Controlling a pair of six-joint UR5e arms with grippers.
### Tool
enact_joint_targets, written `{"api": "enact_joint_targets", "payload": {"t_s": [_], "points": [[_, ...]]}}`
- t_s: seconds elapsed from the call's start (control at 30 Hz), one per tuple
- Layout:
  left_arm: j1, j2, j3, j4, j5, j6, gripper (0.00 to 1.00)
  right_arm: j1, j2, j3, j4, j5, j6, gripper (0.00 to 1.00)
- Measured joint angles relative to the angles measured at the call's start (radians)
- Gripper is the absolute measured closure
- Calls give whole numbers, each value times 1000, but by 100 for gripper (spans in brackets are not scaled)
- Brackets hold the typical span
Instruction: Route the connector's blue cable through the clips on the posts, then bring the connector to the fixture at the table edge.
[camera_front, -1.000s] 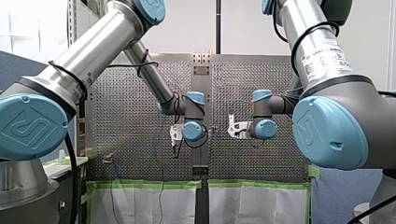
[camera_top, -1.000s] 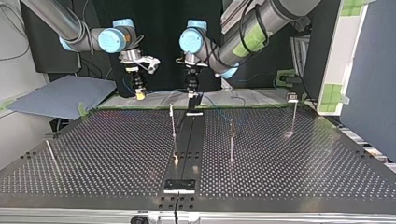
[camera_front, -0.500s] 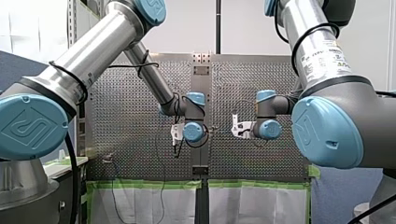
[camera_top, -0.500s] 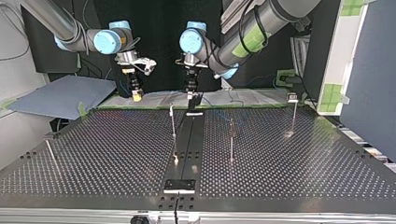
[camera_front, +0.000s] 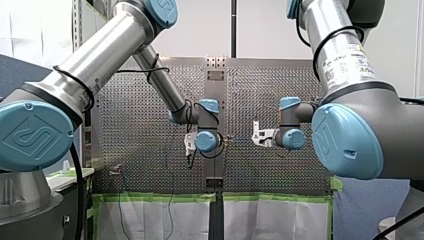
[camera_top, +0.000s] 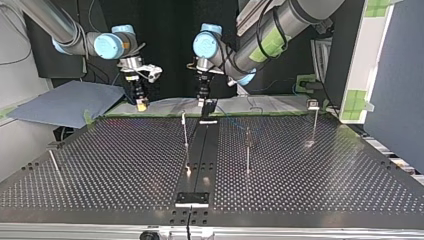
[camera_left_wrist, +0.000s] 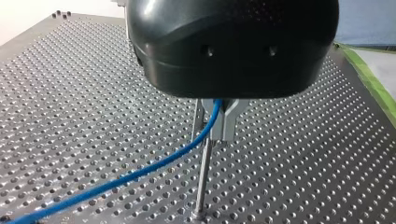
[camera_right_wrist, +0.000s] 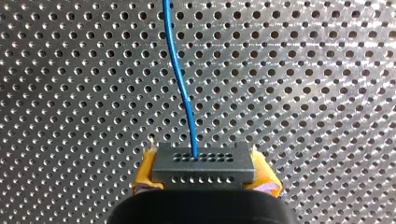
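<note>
My yellow-padded right jaws clamped the dark-grey perforated block connector (camera_right_wrist: 203, 163) above the perforated metal bench (camera_right_wrist: 303, 70); its thin blue cable (camera_left_wrist: 135, 173) sat pinched in my narrow left jaws over a slim metal post (camera_left_wrist: 201, 182).

Upper left, our yellow-padded right gripper (camera_top: 142, 104) hangs over the perforated metal table's (camera_top: 120, 165) far edge; upper centre, our black left gripper (camera_top: 202, 101) hangs above a long black strip (camera_top: 198, 155).
</note>
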Motion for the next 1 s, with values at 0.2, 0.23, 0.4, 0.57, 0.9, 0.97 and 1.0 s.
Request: {"api": "enact_joint_targets", "payload": {"t_s": [0.2,0.23,0.4,0.57,0.9,0.97,1.0], "points": [[2,0,0,0,11,0,98,-17,0,-1,0,-2,7,93],[3,0,0,0,13,0,98,-20,0,0,1,-2,7,93],[2,-1,0,0,16,-2,98,-30,1,-1,3,-2,8,93],[-3,-1,0,0,20,-4,98,-40,1,-1,6,-3,8,93],[1,-1,20,1,28,-14,98,-44,1,0,6,-25,9,93],[3,-4,28,-2,30,-18,98,-44,1,0,6,-25,9,93],[4,-8,36,-6,31,-20,98,-44,1,1,6,-25,9,93]]}}
